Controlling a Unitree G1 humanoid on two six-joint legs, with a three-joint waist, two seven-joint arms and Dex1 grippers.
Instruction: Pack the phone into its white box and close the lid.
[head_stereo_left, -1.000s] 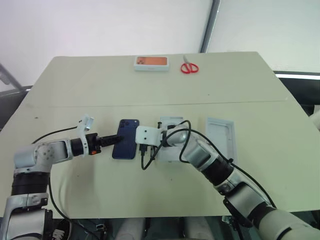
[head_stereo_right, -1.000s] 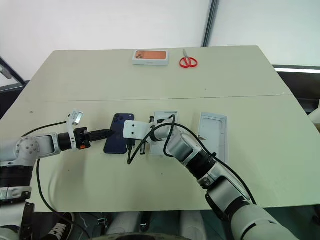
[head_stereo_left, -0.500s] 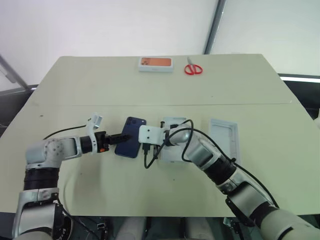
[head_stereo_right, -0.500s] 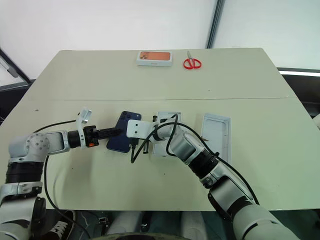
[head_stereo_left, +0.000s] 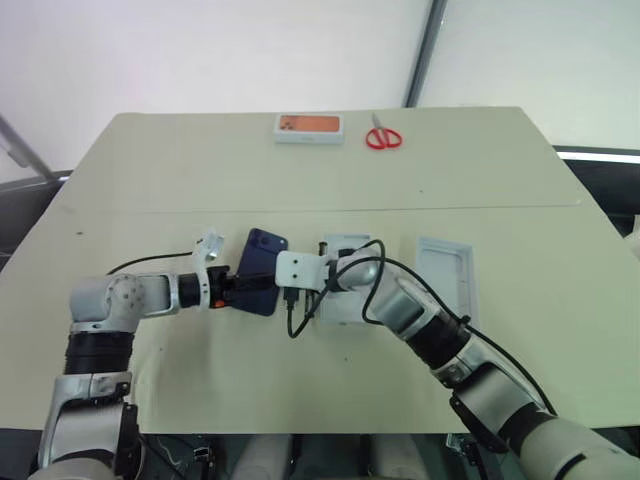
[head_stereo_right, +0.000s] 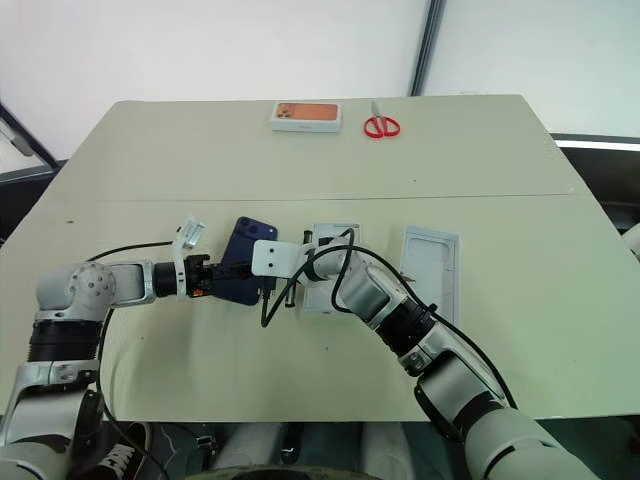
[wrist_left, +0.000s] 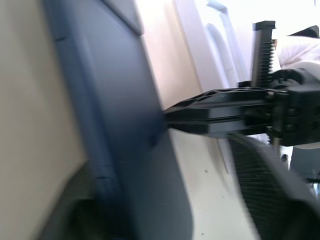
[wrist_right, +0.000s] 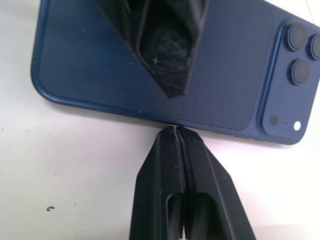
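Head views: your landmark is the phone (head_stereo_left: 259, 285), lying on the table (head_stereo_left: 150, 180) just to the robot's left of the white box (head_stereo_left: 342, 296). Its long axis runs roughly front to back, the far end tipped toward the box. The lid (head_stereo_left: 444, 277) lies inner face up beyond the box, well apart from the phone. The left gripper (head_stereo_left: 240, 288) comes in from the phone's outer long side, its fingers reaching over that edge. The right gripper (head_stereo_right: 293, 283) sits at the opposite long edge, between phone and box. A second white box with an orange picture (head_stereo_left: 308, 127) and scissors (head_stereo_left: 382, 137) rest at the far table edge, well clear.

Left wrist view: the phone (wrist_left: 120, 130) stands between the two fingers, one finger (wrist_left: 270, 195) over its glossy back, the other dark and blurred under it. The pads have not bitten yet. The right gripper (wrist_left: 172, 116) touches the phone's far edge.

Right wrist view: its jaws are pressed together, empty, tip against the phone's long edge (wrist_right: 170, 122), bracing it. The camera cluster (wrist_right: 300, 52) marks one end.

Judgement: both arms flank the phone, and the left has the pick. The box lies past the right gripper, so your carry goes rightward across it.
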